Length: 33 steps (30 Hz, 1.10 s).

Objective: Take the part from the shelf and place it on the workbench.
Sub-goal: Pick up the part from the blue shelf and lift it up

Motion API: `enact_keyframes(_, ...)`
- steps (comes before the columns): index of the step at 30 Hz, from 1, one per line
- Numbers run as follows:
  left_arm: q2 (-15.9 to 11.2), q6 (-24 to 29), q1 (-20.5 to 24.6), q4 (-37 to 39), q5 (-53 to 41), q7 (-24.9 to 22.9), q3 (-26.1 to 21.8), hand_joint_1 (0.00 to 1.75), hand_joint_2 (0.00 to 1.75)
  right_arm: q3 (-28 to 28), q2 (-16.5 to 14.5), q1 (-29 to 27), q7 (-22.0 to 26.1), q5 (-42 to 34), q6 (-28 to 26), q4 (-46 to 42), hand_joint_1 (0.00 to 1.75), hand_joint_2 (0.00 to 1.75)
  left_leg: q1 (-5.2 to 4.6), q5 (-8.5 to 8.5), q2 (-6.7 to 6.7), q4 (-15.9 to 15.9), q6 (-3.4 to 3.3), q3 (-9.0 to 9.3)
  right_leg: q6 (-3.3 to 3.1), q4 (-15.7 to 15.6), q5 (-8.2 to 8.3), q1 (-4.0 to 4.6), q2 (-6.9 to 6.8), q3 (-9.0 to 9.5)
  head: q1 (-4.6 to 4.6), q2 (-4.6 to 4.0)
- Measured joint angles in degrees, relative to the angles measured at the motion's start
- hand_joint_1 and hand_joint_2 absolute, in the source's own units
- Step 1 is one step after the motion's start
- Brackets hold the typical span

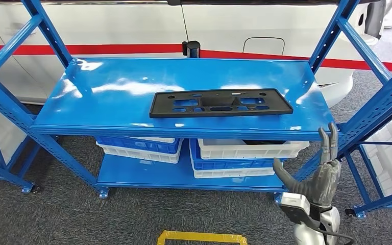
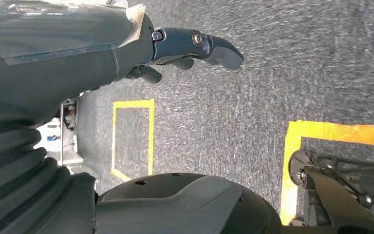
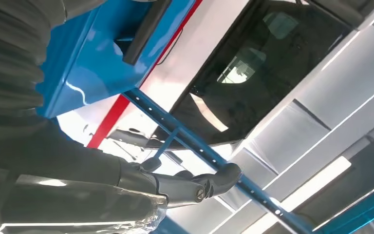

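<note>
The part (image 1: 220, 102), a flat black plastic plate w/ cut-outs, lies flat on the top deck of the blue shelf (image 1: 107, 97), right of centre and nearer the front edge than the back. Nothing touches it. In the right wrist view its dark edge (image 3: 143, 34) shows on the blue deck above the hand.

Right hand (image 1: 320, 171) is raised in front of the shelf's right front corner, above deck level, near the right upright. Fingers are apart and pointing up, thumb out to the side, holding nothing. It's well short of the part and a little higher than it.

Left hand (image 2: 185, 51) hangs by the robot's side over grey carpet w/ yellow floor tape (image 2: 131, 139); fingers are loosely curled in w/ nothing in them.

Under the top deck: blue and white bins (image 1: 235, 155) stacked on the lower deck. Behind the shelf, a white car body w/ a red stripe (image 1: 132, 49).

Step, as I judge it: the reach, pick not yet begun. Next move calls for moving the right hand, already above the deck lip, in and left to the part's near right edge, then getting fingers under or over a thin flat plate. Likely tricky: plate is low-profile on a glossy deck and may slide, not lift. The workbench isn't visible from here, so a turn prob. follows.
</note>
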State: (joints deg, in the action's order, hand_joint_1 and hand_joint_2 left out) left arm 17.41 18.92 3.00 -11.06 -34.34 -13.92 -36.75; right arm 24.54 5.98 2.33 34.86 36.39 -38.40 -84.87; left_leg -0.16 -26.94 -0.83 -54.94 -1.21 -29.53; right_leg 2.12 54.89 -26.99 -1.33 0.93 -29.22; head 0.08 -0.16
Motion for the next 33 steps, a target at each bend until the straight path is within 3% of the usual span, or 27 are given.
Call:
enact_keyframes(13, -1.59, -6.85, 0.01, 0.0, -3.02, 5.13, 2.57, 0.0, 1.75, 0.52, -2.32, 11.04, -13.0, 18.95, 3.68, 10.42, 0.0, 1.75, -0.01, 0.03, -0.02, -0.01, -0.02, -0.04, 0.01, 0.01, 0.01, 0.05, -0.02, 0.0, 0.01, 0.0)
enact_keyframes(23, -2.54, -12.16, 0.11, 0.0, -6.46, 6.58, 4.72, 0.0, 1.75, -3.0, -4.25, 19.7, -22.61, 28.44, 6.94, 21.67, 0.0, 1.75, -0.03, 0.06, -0.04, -0.03, -0.04, -0.08, 0.06, 0.02, 0.04, 0.07, -0.04, -0.02, 0.01, -0.01)
enact_keyframes(28, -3.14, -15.92, 0.29, 0.0, -8.97, 7.07, 6.29, 0.0, 1.75, -5.21, -5.54, 24.05, -29.72, 34.18, 9.73, 28.34, 0.0, 1.75, -0.05, 0.08, -0.06, -0.03, -0.05, -0.08, 0.07, 0.02, 0.05, 0.07, -0.05, -0.01, 0.01, -0.01)
enact_keyframes(33, -3.49, -17.84, 0.48, 0.0, -10.75, 7.1, 7.48, 0.0, 1.75, -7.52, -6.75, 26.71, -33.27, 36.92, 11.93, 32.58, 0.0, 1.75, -0.06, 0.09, -0.05, -0.04, -0.05, -0.1, 0.08, 0.03, 0.05, 0.07, -0.05, -0.01, 0.01, 0.01)
